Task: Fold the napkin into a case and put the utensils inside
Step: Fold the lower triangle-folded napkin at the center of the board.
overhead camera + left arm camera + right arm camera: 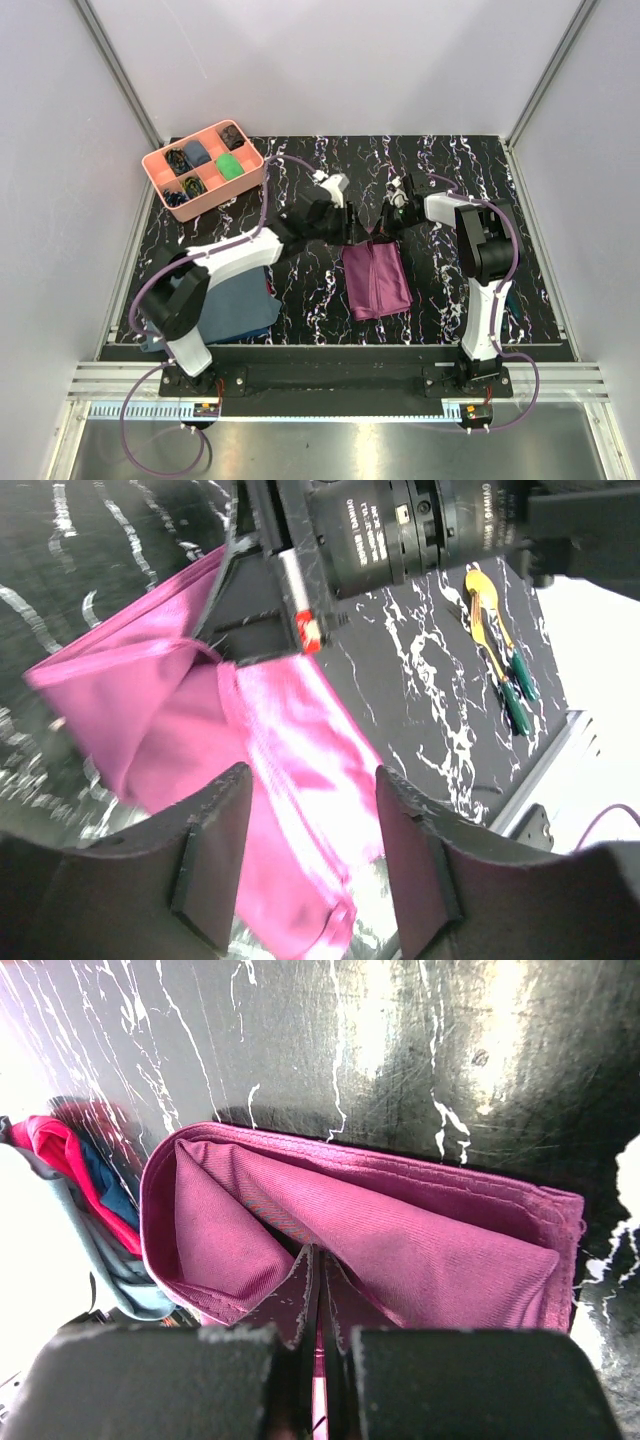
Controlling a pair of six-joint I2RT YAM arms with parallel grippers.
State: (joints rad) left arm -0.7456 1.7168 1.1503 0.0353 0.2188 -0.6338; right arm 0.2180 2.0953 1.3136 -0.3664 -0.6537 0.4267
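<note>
Plum case [420, 1250] pinched by right fingers [290, 1305]; left fingers [215, 840] spread above.

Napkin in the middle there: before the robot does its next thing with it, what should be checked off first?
1. Right gripper holds a layer of the napkin: ok, shut on the cloth edge.
2. Left gripper free: ok, open above the napkin, holding nothing.
3. Pocket open: ok, the layers gape beside the right gripper.
4. Utensils lying free: ok, on the table, apart from the napkin.
5. Utensil count: cannot tell, they lie bunched together.
</note>
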